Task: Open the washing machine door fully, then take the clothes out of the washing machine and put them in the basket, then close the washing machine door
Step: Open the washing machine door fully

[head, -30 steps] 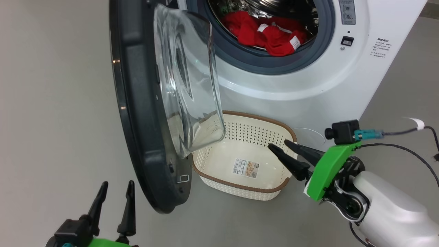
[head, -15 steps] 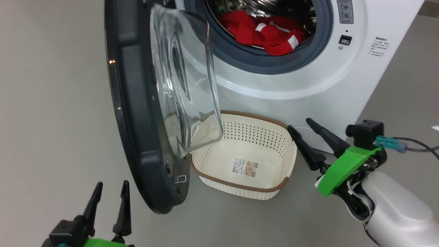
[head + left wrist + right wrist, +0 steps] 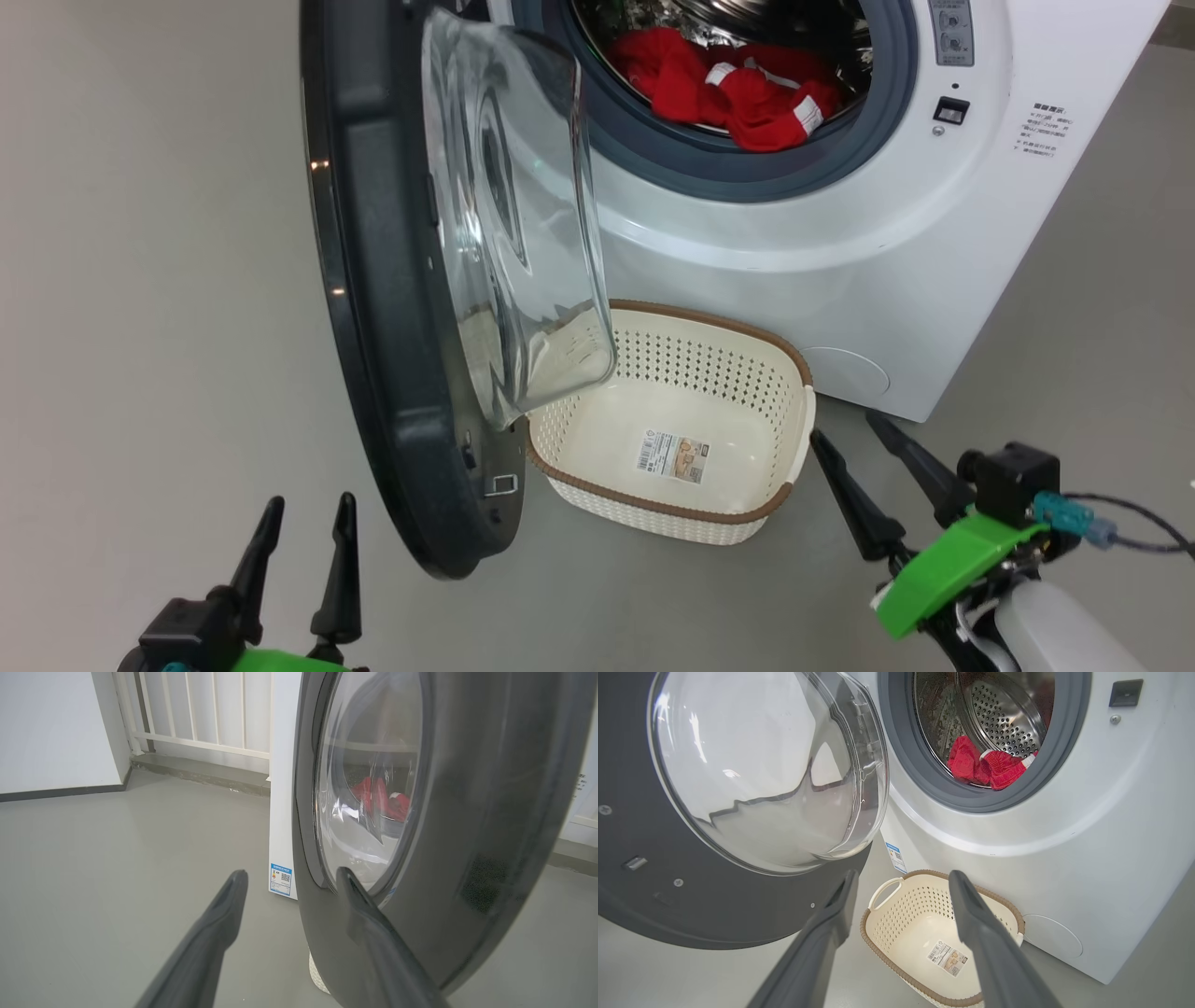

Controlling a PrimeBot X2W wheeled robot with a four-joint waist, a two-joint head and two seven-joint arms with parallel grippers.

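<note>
— What is seen around?
— A grey floor (image 3: 140,280) is seen. In the left wrist view, a white wall (image 3: 46,728) is found at ten o'clock.
— And at eleven o'clock?
— White bars (image 3: 201,744) are set on a grey step (image 3: 201,771).

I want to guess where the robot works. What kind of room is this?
Probably a laundry area: a big white front-loading washing machine with bright red clothes in its steel drum, and a cream perforated plastic basket on the grey floor before it.
</note>
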